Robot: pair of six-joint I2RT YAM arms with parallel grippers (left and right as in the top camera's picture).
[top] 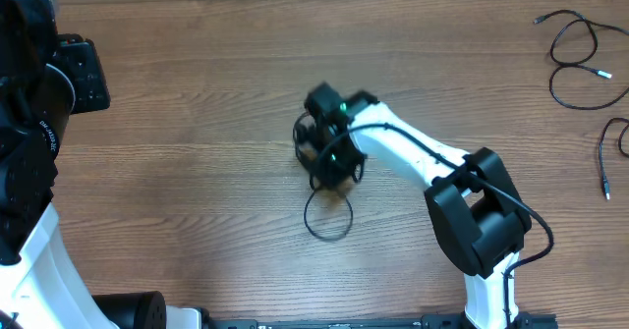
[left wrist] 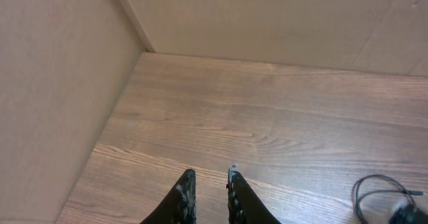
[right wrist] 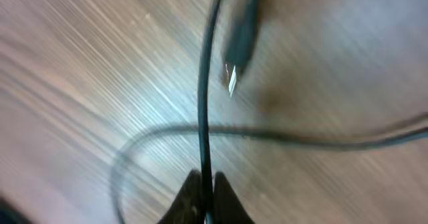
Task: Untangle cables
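Seemingly, one cable (right wrist: 203,97) lies pinched in right hand (right wrist: 206,180).

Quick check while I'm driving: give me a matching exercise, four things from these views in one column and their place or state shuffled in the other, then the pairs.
Column A
1. right gripper
2. left gripper
3. tangled cables
4. separate cables

Column B
a. lying at the far right of the table
b. fingers slightly apart, nothing between them
c. middle of the table, under the right gripper
d. fingers shut on a thin black cable

Pairs: 1-d, 2-b, 3-c, 4-a
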